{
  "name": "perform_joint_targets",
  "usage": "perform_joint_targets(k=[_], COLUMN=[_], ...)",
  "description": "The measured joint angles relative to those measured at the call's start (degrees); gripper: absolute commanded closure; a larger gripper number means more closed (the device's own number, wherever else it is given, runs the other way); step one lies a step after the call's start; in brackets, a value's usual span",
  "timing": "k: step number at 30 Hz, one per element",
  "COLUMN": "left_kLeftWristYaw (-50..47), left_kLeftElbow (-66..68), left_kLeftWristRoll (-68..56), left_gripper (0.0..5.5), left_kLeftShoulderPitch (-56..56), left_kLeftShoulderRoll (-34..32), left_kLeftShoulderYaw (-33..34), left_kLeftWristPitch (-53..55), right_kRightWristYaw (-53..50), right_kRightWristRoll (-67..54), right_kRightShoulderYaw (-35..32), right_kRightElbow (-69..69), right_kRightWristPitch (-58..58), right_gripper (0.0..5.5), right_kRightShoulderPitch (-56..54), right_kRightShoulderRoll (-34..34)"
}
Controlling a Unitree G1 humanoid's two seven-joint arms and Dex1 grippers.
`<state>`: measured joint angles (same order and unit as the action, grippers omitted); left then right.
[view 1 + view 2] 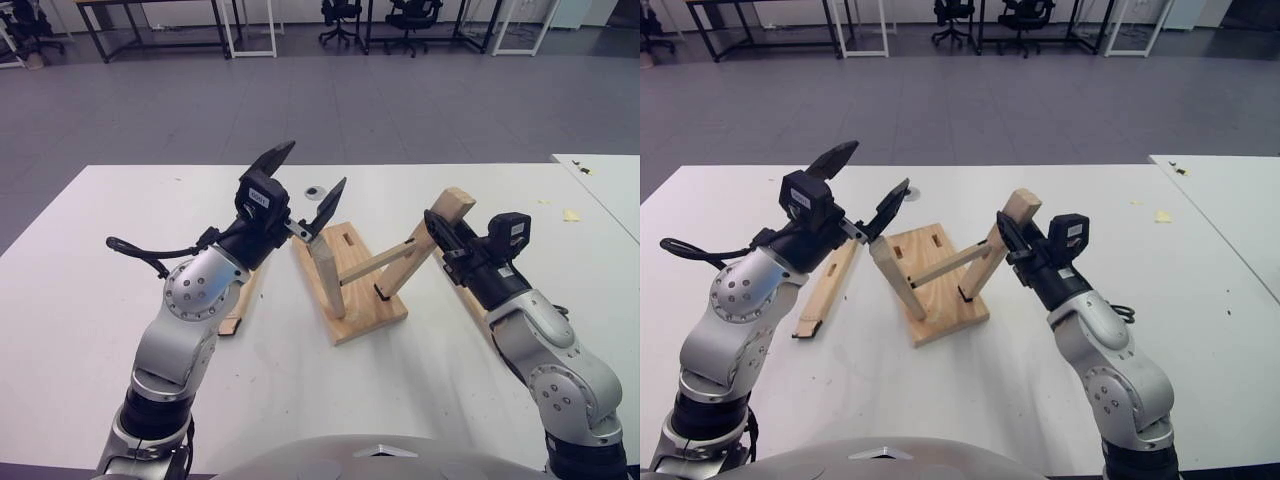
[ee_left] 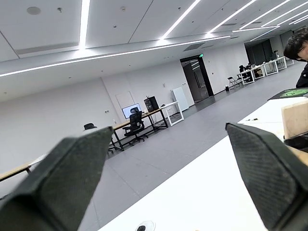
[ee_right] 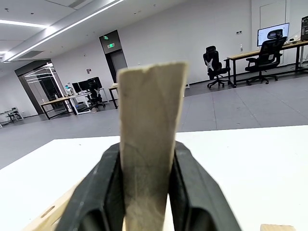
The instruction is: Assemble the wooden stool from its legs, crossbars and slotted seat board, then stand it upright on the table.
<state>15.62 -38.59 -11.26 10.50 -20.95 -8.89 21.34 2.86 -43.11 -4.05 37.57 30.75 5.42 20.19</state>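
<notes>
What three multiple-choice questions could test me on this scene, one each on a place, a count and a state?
1. Where is the seat board? A) flat on the white table B) on the floor C) leaning on a chair
2. How many legs does the crossbar join? A) one B) two C) four
3. The right fingers are: A) wide open B) shut on a cup C) shut on the tilted leg
Answers: 1 A, it rests flat there. 2 B, one leg at each end. 3 C, both fingers press the wood.

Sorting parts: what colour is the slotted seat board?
Light natural wood; the seat board shows best in the left eye view.
</notes>
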Motion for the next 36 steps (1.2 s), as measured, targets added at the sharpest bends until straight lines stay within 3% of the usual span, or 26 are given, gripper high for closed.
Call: perform_joint_targets(k=[6, 7, 15, 29, 36], left_kLeftWristYaw=[0.0, 0.0, 0.0, 0.0, 0.0], left_kLeftElbow=[0.2, 0.2, 0.2, 0.2, 0.2], left_kLeftWristRoll=[3.4, 4.5, 5.5, 7.0, 7.1], left_gripper=[1.17, 1.17, 1.17, 1.17, 1.17], left_kLeftShoulderPitch=[1.4, 1.6, 1.8, 1.8, 1.8], left_kLeftShoulderRoll=[-1.5, -1.7, -1.9, -1.7, -1.6], left_kLeftShoulderYaw=[-1.8, -2.0, -2.6, -3.4, -3.9], left_kLeftWristPitch=[-0.9, -1.0, -1.6, -2.6, -2.9], right_kRightWristYaw=[0.5, 0.5, -0.3, 1.5, -0.3], right_kRightWristRoll=[0.5, 0.5, 2.8, -4.3, 2.3], right_kRightShoulderYaw=[0.0, 0.0, 1.2, -3.1, 1.4], right_kRightElbow=[-0.2, -0.2, -0.4, 2.2, -0.4], right_kRightWristPitch=[-0.1, -0.1, 5.4, 4.9, 8.8], right_gripper=[4.46, 4.08, 3.07, 3.07, 3.07], right_kRightShoulderPitch=[0.0, 0.0, 1.0, -1.1, -4.1], right_kRightShoulderRoll=[-0.1, -0.1, 1.8, -4.0, -1.5])
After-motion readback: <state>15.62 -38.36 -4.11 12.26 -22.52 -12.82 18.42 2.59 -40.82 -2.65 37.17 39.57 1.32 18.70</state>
